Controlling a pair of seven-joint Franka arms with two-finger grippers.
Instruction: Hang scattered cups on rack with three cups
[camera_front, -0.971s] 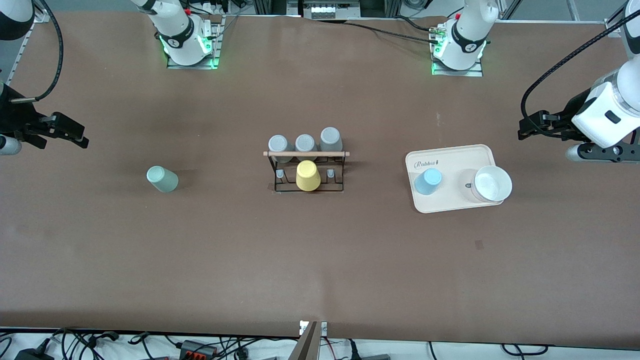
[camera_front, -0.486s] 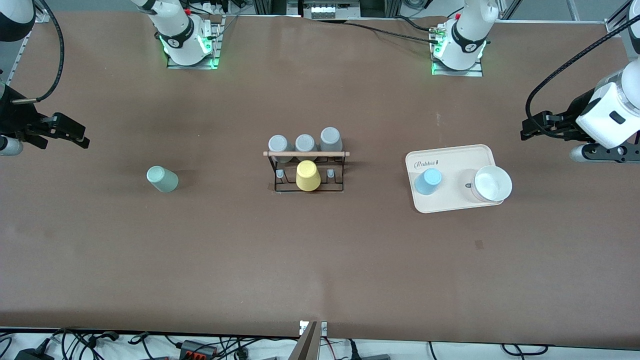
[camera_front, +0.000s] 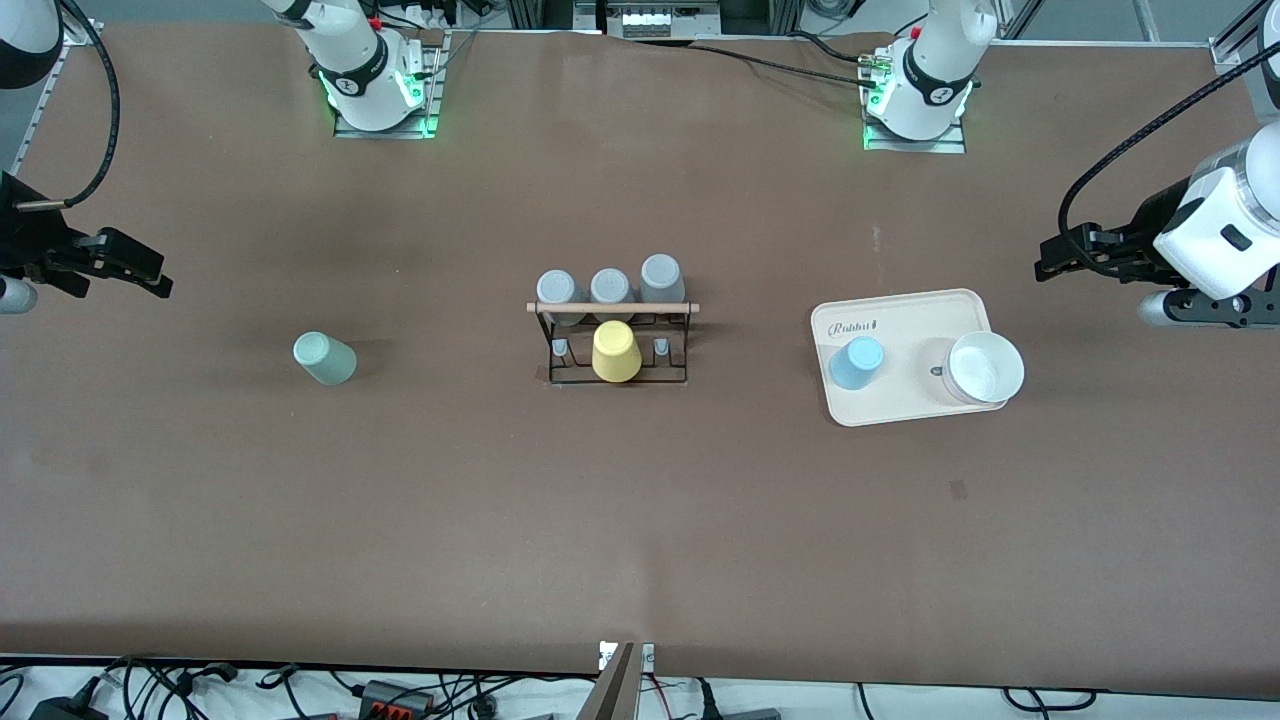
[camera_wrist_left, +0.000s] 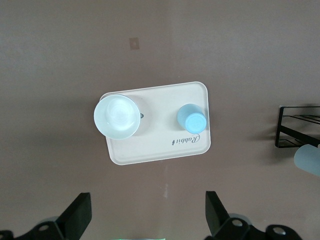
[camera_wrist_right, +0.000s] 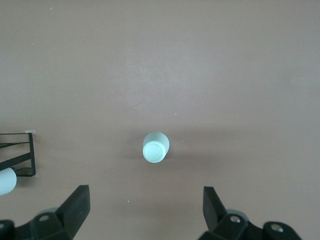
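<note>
From the front, a small pale sage green tumbler (camera_front: 324, 358) stands upside down on the brown worktop (camera_front: 640, 520), toward the right arm's end. A small light blue tumbler (camera_front: 857, 362) sits upside down on a cream rectangular tray (camera_front: 900, 400) toward the left arm's end, beside a wide white bowl (camera_front: 985, 367). The tray has "Rabbit" written on it. Between them stands a small black wire rack (camera_front: 612, 345) with a light wooden rod on top. It carries three grey cups (camera_front: 611, 287) and a yellow cup (camera_front: 615, 351).

In the left wrist view, the left end effector (camera_wrist_left: 149, 216) is wide open, over bare worktop near the tray (camera_wrist_left: 150, 150).

In the right wrist view, the right end effector (camera_wrist_right: 146, 212) is wide open over bare worktop near the green tumbler (camera_wrist_right: 155, 148).
</note>
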